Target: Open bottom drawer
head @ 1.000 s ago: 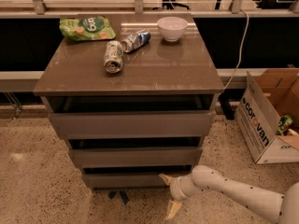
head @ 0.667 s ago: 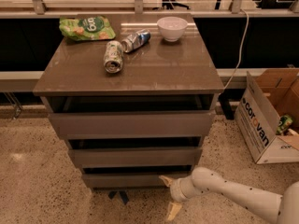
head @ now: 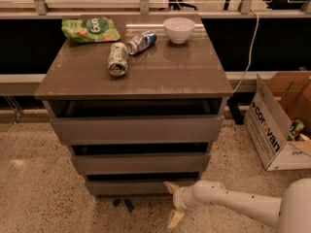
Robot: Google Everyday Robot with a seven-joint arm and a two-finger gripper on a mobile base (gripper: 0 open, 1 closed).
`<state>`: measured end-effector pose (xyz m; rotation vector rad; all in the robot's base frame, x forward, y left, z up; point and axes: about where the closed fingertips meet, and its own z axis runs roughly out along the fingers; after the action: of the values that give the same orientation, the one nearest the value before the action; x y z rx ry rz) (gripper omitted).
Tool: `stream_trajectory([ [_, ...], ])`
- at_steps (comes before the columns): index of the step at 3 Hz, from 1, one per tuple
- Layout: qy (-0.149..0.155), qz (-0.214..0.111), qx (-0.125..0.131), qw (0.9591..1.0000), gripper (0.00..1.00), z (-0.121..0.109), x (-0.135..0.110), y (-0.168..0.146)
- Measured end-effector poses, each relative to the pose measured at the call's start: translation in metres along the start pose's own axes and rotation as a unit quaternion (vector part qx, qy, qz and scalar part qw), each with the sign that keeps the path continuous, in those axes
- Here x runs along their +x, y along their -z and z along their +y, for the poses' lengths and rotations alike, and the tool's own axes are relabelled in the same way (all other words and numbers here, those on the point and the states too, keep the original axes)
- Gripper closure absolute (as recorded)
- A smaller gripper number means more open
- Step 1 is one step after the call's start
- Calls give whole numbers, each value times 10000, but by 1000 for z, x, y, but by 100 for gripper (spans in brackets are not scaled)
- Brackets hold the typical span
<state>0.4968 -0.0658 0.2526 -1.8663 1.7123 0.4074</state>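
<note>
The bottom drawer [head: 131, 186] is the lowest, shortest grey-brown front of three in the cabinet. A dark gap shows above it, so it stands slightly pulled out. My gripper [head: 173, 203] reaches in from the lower right on a white arm. Its two cream fingers are spread apart, one fingertip [head: 170, 186] at the drawer's lower front edge, the other [head: 174, 219] down near the floor. It holds nothing.
The top drawer [head: 138, 129] and middle drawer [head: 141, 162] also stand slightly out. On the cabinet top [head: 194, 76] lie a green chip bag [head: 90, 29], two cans [head: 118, 58] and a white bowl [head: 179, 29]. An open cardboard box [head: 277, 125] stands on the floor at the right.
</note>
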Motion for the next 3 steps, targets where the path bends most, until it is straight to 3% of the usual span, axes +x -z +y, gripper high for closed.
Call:
stream_trajectory([
  [1, 0, 0, -1, 10000, 0, 0, 0, 0],
  [2, 95, 340, 35, 9994, 0, 2, 19, -6],
  [3, 245, 549, 296, 9978, 0, -4, 37, -10],
])
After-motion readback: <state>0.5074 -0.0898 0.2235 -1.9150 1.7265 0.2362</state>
